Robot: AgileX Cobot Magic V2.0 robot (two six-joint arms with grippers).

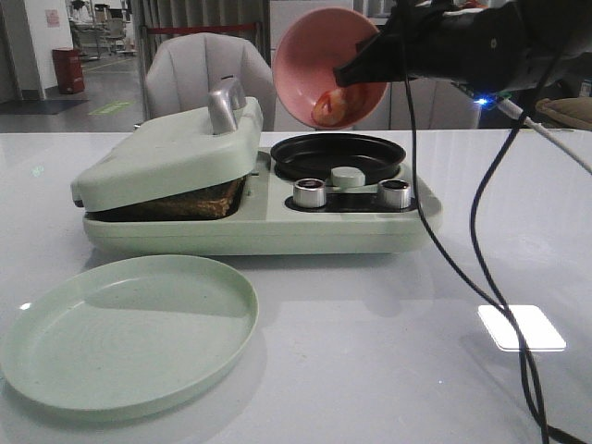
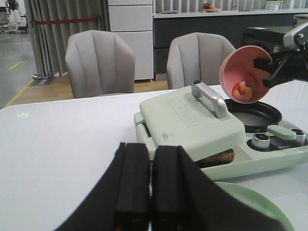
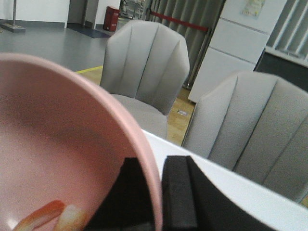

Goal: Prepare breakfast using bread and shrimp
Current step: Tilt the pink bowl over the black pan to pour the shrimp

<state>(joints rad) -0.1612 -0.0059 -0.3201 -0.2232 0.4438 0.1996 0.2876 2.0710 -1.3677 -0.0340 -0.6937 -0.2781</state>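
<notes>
White table (image 1: pixel 388 305). Right gripper (image 1: pixel 356 72) clamped on pink bowl (image 1: pixel 314 55) rim, tipped above black pan (image 1: pixel 338 157); shrimp (image 1: pixel 330 107) at lower lip. Bread (image 1: pixel 180 202) under lid (image 1: pixel 171 153). Left gripper (image 2: pixel 151 192) together, idle. Tilt slowly, keep lip over pan centre.

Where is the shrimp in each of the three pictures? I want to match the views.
Front view: the shrimp lies low inside the tilted pink bowl, above the black round pan.
Left wrist view: the shrimp is in the same bowl, at the right.
Right wrist view: the shrimp is at the bottom left, inside the bowl.
Shared landmark: the pink bowl, held by the right gripper.
</notes>
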